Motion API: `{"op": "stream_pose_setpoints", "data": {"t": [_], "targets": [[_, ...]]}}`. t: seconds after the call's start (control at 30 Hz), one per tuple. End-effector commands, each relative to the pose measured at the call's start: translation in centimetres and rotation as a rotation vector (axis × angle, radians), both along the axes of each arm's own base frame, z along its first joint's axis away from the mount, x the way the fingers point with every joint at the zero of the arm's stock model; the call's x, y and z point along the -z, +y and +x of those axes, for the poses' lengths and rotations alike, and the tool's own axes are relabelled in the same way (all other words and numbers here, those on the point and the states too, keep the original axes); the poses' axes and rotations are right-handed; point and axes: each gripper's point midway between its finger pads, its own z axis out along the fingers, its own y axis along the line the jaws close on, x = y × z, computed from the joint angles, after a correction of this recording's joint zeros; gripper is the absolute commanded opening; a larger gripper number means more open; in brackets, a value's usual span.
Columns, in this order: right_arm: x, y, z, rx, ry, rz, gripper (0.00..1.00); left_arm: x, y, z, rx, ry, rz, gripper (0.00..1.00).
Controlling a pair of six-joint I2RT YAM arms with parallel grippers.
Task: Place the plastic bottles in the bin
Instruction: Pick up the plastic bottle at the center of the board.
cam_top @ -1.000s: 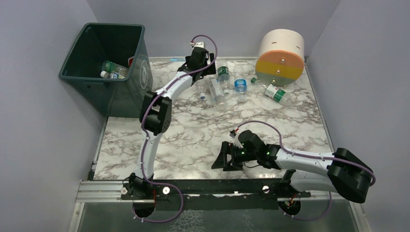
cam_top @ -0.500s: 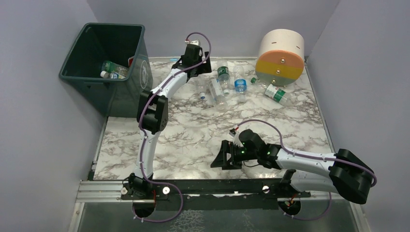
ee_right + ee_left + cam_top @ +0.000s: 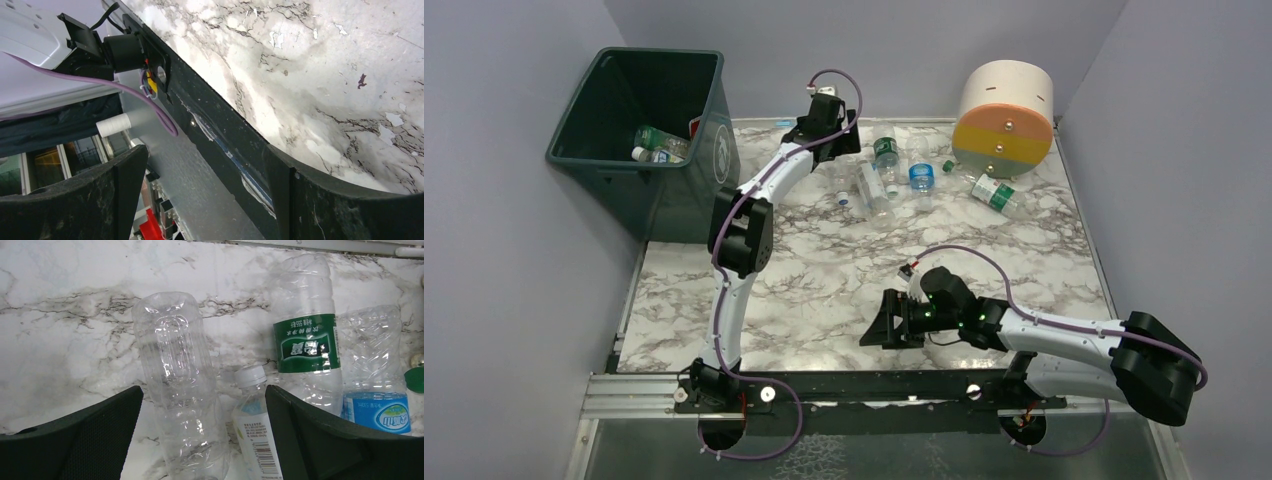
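**A:** Where is the bin [image 3: 639,120] standing?

**B:** It is standing off the far left corner of the table [image 3: 804,270], and a few bottles [image 3: 656,143] are already lying in it. The left gripper [image 3: 832,138] is hanging over the far edge, to the right of the bin. Its jaws are standing wide apart and holding nothing.

**A:** What is it looking down on?

**B:** A clear bottle [image 3: 180,390] with no label is lying on its side below it, and it is showing between the two fingers in the wrist view. Its long axis is running away from the gripper, so the jaws are lining up across its width. I am judging that a straight drop is all the grasp is calling for.

**A:** Is anything crowding it?

**B:** A white-capped bottle [image 3: 255,425] is lying just beside it on the right, and I cannot tell whether they are touching. Further right, a green-labelled bottle [image 3: 306,350] and a blue-labelled bottle [image 3: 376,405] are lying along the far edge.

**A:** And the right gripper [image 3: 886,322]?

**B:** It is hanging by the near edge with its jaws apart and empty, well apart from every bottle. The left arm is sitting by far the nearer.
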Motion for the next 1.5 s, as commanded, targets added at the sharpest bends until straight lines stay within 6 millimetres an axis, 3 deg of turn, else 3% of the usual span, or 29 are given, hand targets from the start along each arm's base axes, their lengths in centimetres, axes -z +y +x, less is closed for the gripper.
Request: {"op": "stream_pose_setpoints", "data": {"t": [0.0,0.53,0.83,1.17,1.47], "targets": [[-0.3,0.2,-0.5,-0.032,-0.012,0.027,0.88,1.2,1.0,-0.3,-0.042,0.021,0.041,0.99],[0.1,0.1,-0.7,-0.037,-0.004,0.021,0.88,5.7,1.3,-0.4,-0.064,0.090,0.065,0.98],[0.1,0.1,-0.7,-0.035,-0.004,0.023,0.88,7.1,1.9,0.0,-0.079,0.105,0.071,0.95],[0.0,0.3,-0.6,-0.040,-0.007,0.026,0.88,8.1,2.6,-0.6,-0.083,0.129,0.084,0.85],[-0.6,0.3,-0.5,-0.040,-0.028,0.037,0.88,8.2,2.6,-1.2,-0.071,0.142,0.081,0.64]]}}
